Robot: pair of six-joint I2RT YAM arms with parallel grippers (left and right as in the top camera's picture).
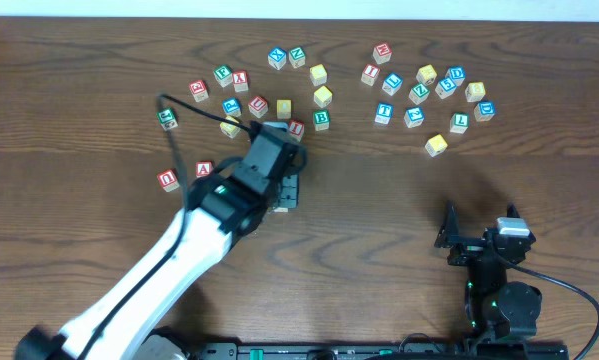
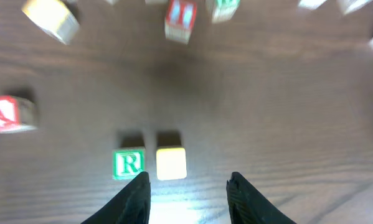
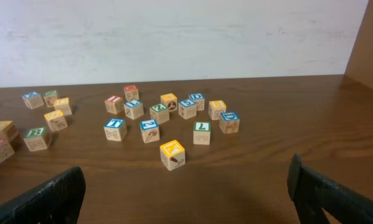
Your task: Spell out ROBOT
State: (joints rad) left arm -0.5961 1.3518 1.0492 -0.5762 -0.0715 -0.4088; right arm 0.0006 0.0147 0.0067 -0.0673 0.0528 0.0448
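So the word has two letters down. The R cube (image 2: 129, 164) sits on the table (image 2: 286, 112), and a plain yellow cube (image 2: 171, 163) stands in as the O just to the right of it. I can't tell if they actually touch.

The left gripper (image 2: 189, 180) hangs right on the near side of the R cube, a bit over toward the yellow one. Its fingers are spread and there's nothing between them. The right gripper (image 3: 185, 171) is parked well away from the R cube, gaping wide and also empty.

What worries me:
- Those left fingers are well above the pair, but a sideways swing low down probably shoves the pair out of line.
- The B cube (image 1: 321, 120) lies well beyond the R cube, up in the scattered bunch, with a red cube (image 1: 296, 127) just beside it. A sloppy grab could drag that neighbour along.
- Setting B down next to the yellow cube looks tight, and a finger could bump the yellow cube into the R.

Containers: none in view, so every cube is loose on the table.
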